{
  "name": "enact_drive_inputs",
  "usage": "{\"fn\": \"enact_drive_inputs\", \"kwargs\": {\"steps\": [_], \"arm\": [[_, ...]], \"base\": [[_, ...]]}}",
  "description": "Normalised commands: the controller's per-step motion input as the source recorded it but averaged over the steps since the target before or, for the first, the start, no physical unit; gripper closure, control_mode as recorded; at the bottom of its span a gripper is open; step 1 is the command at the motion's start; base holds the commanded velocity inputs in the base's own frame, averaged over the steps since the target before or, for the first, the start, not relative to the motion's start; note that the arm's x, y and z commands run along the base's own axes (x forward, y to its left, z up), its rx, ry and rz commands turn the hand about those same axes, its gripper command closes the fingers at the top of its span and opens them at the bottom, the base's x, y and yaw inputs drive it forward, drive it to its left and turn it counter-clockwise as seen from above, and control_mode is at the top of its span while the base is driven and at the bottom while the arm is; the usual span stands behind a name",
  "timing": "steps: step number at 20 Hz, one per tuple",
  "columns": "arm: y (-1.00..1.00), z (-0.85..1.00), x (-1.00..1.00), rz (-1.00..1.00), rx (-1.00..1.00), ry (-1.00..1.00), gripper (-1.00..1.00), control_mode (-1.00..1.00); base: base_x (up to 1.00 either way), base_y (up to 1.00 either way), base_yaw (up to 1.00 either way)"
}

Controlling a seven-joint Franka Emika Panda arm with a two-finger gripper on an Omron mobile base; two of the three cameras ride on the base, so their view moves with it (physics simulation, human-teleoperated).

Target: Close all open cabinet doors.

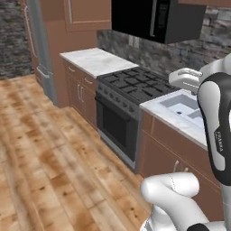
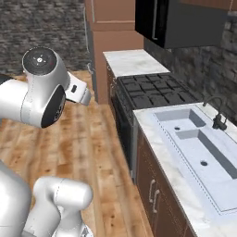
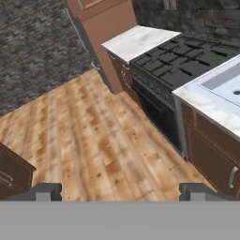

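Nearest the hand camera: gripper (image 3: 120, 191), fingertips (image 3: 46, 191) spread wide at 7 and 5 o'clock, nothing between them, hovering over wooden floor (image 3: 89, 136). Beyond, toward 1 o'clock: black stove (image 3: 185, 58) with oven front below, then a marble counter (image 3: 136, 41) just past it. At 3 o'clock: sink (image 3: 225, 86) set in a pale countertop, brown base cabinets (image 3: 211, 150) beneath. In the left base view, at 12 o'clock: a cabinet door (image 1: 88, 13), reddish-brown with a silver bar handle, above the counter beside a black microwave (image 1: 153, 18); open or shut, cannot tell. Faucet (image 2: 217, 118) at 3 o'clock in the right base view.
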Motion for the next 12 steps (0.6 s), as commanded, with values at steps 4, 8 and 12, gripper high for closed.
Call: {"fn": "enact_drive_inputs", "kwargs": {"steps": [4, 8, 12], "arm": [[0.00, 0.00, 0.00, 0.00, 0.00, 0.00, -1.00, 1.00], [0.00, 0.00, 0.00, 0.00, 0.00, 0.00, -1.00, 1.00], [0.00, 0.00, 0.00, 0.00, 0.00, 0.00, -1.00, 1.00]], "base": [[1.00, 0.72, 0.00], [1.00, 0.75, 0.00], [1.00, 0.80, 0.00]]}}
